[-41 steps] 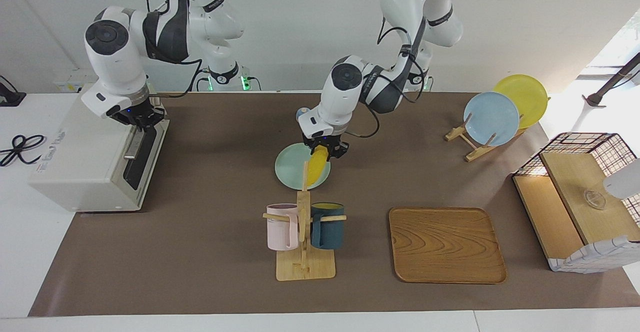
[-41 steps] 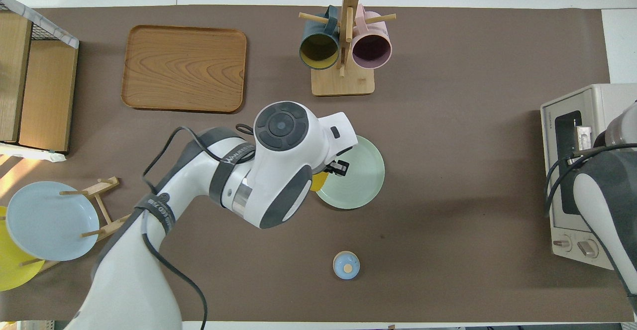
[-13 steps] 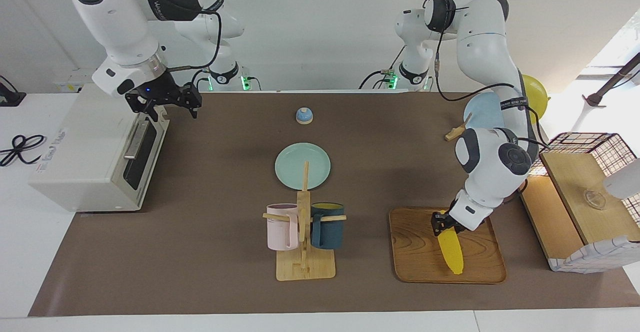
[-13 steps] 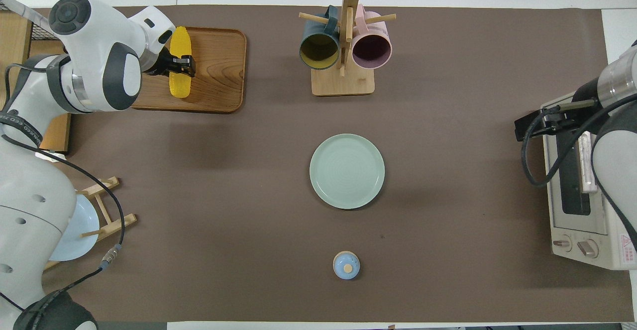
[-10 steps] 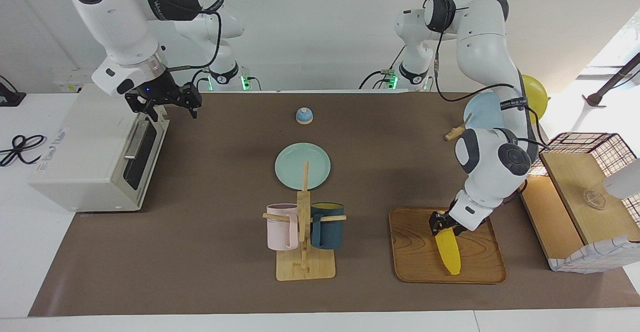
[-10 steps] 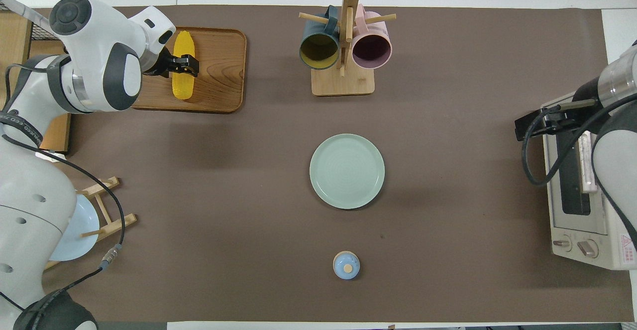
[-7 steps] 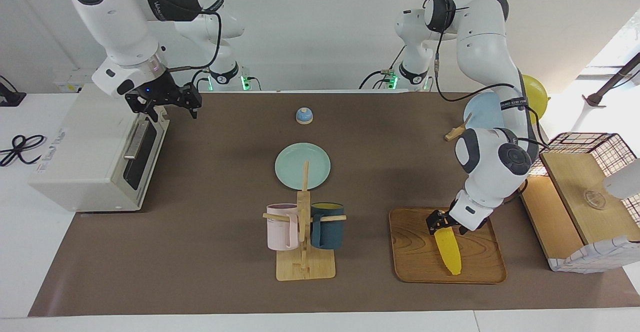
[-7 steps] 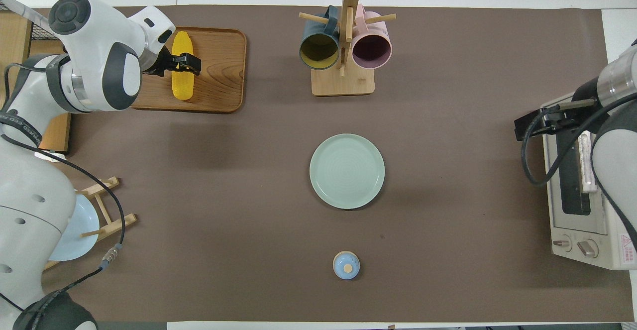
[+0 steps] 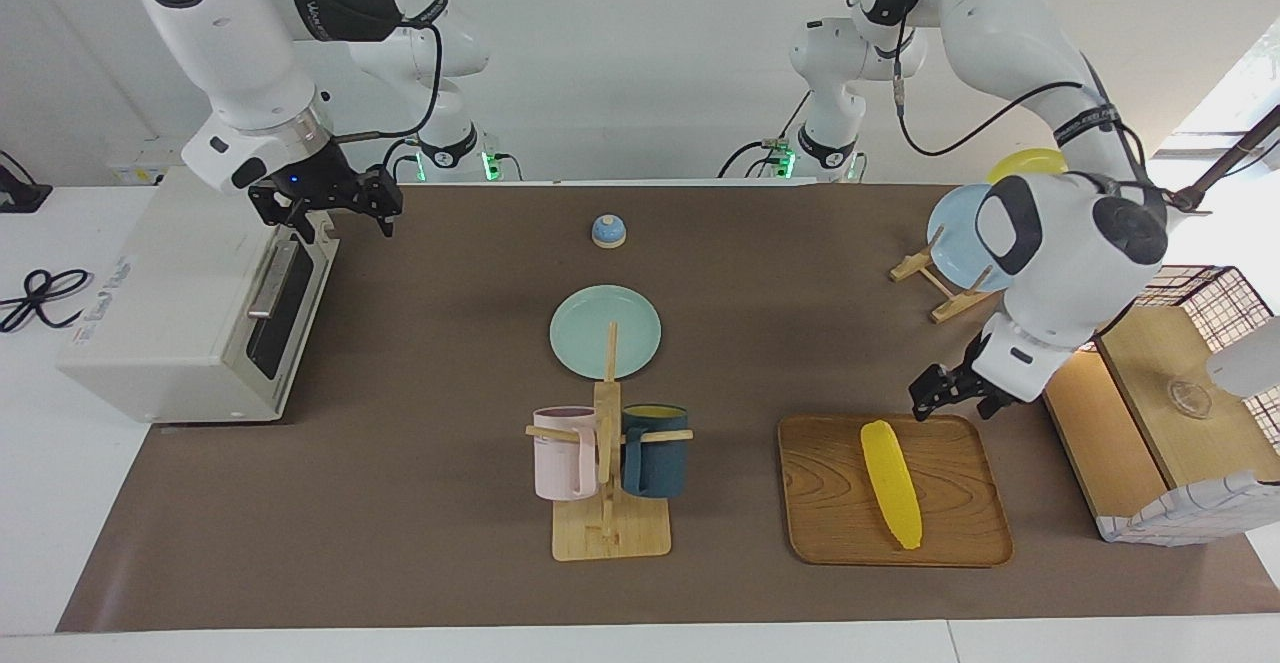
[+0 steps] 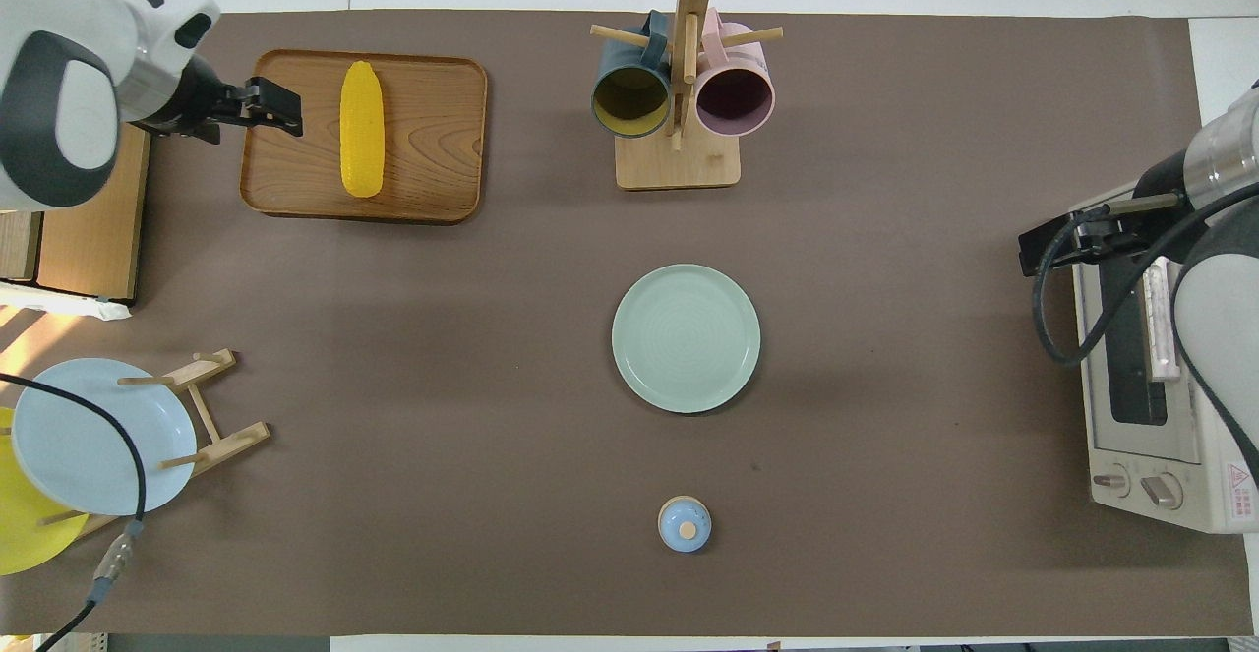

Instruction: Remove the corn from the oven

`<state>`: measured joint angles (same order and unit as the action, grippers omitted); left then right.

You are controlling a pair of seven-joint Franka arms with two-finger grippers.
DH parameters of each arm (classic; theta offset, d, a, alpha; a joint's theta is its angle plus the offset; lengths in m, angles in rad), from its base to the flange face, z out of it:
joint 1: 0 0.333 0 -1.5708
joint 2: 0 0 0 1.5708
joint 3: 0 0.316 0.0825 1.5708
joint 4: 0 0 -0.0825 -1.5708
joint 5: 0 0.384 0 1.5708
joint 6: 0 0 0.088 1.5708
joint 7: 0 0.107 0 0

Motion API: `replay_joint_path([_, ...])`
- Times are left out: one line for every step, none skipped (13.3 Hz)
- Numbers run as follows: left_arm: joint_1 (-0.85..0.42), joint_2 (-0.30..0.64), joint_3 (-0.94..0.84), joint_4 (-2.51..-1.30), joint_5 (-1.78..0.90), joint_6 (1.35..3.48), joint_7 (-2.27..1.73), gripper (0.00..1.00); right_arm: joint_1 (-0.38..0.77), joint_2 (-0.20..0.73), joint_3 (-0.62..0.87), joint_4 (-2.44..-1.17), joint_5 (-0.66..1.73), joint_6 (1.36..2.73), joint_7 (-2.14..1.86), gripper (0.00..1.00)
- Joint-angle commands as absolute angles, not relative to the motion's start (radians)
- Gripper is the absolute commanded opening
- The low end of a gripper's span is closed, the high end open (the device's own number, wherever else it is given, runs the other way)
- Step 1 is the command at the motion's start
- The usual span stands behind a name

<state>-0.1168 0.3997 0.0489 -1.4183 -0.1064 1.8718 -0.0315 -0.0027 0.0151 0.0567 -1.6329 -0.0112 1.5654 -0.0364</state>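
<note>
We see a wooden tray [image 9: 830, 493] at the lower right of the facing view, a mug rack [image 9: 607, 503] with a pink mug [image 9: 563, 453] and a dark blue mug [image 9: 655, 451] at lower centre, a pale green plate [image 9: 585, 328] mid-frame, and a small blue bell [image 9: 608, 231] above it.

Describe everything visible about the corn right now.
The corn is a bright yellow, husk-free cob, tapering to a point at the end farther from the robots. It lies flat on the wooden tray, running lengthwise away from the robots, slightly slanted. Only the tray touches it; the left gripper is open, raised clear of it by the tray's near edge.
</note>
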Motion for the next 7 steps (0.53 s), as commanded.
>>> replay_joint_path([-0.114, 0.257, 0.077, -1.447, -0.086, 1.705, -0.058, 1.0, -0.011, 0.037, 0.061, -1.605, 0.011, 1.545, -0.02, 1.0])
replay_joint_path([-0.112, 0.208, 0.08, -1.453, -0.086, 1.645, -0.058, 1.0, -0.011, 0.038, 0.061, -1.605, 0.011, 1.546, -0.02, 1.0])
replay_joint_path([-0.112, 0.171, 0.081, -1.453, -0.086, 1.591, -0.06, 1.0, -0.009, 0.038, 0.061, -1.605, 0.011, 1.546, -0.02, 1.0])
replay_joint_path([-0.112, 0.138, 0.081, -1.453, -0.086, 1.55, -0.06, 1.0, -0.009, 0.038, 0.061, -1.605, 0.011, 1.546, -0.02, 1.0])
replay_joint_path([-0.112, 0.114, 0.081, -1.454, -0.086, 1.511, -0.06, 1.0, -0.009, 0.038, 0.061, -1.605, 0.011, 1.548, -0.02, 1.0])
replay_joint_path([-0.113, 0.085, 0.081, -1.472, -0.084, 1.485, -0.06, 1.0, -0.011, 0.04, 0.061, -1.605, 0.011, 1.548, -0.02, 1.0])
replay_joint_path([-0.115, 0.059, 0.081, -1.506, -0.083, 1.483, -0.06, 1.0, -0.011, 0.038, 0.061, -1.605, 0.011, 1.548, -0.02, 1.0])
